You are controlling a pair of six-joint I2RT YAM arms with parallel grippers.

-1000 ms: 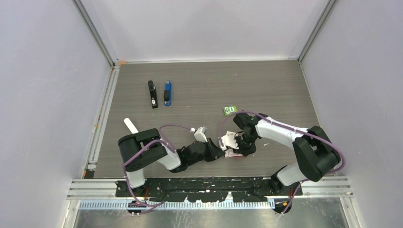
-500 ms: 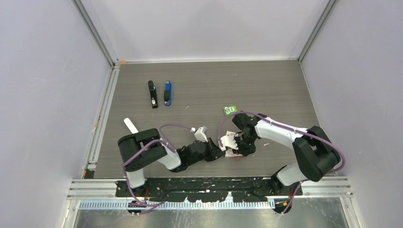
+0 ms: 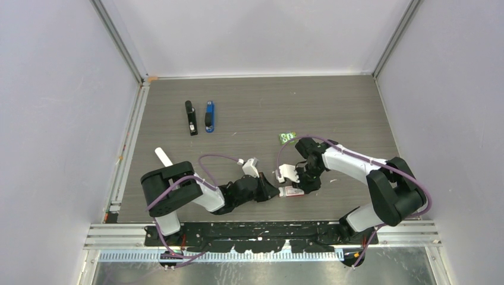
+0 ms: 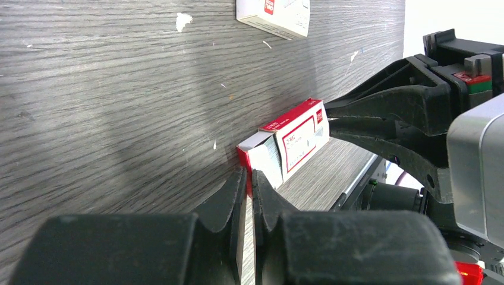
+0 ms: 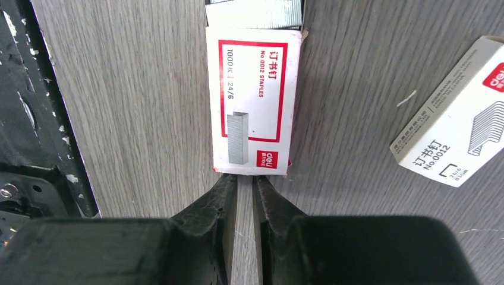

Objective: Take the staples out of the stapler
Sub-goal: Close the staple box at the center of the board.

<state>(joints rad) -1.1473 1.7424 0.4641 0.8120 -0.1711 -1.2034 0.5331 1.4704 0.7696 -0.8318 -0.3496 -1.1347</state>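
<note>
On the grey wood-grain table (image 3: 333,107), near its near edge and about the middle, a small red-and-white cardboard staple box (image 5: 252,101) is laid flat between the two grippers. The left gripper (image 4: 251,178) is brought in low from the left, its jaws pressed together and its tips set against the open left end of this box. There the staples (image 5: 254,7), silvery-grey ribbed strips, are seen just inside and slightly past the opening. The right gripper (image 5: 245,178) is placed at the opposite, closed end of the box, with its jaws drawn nearly together and only a narrow slit left between them. Whether the edge of the box is pinched there cannot be told. A second box (image 5: 451,142), mostly white with a red corner, is seen lying flat just beyond the first, apart from it. A small green packet (image 3: 287,138) is seen farther back. At the far left of the table, well apart from the boxes, a black stapler (image 3: 190,117) and a blue stapler (image 3: 209,116) are laid side by side, both closed.
</note>
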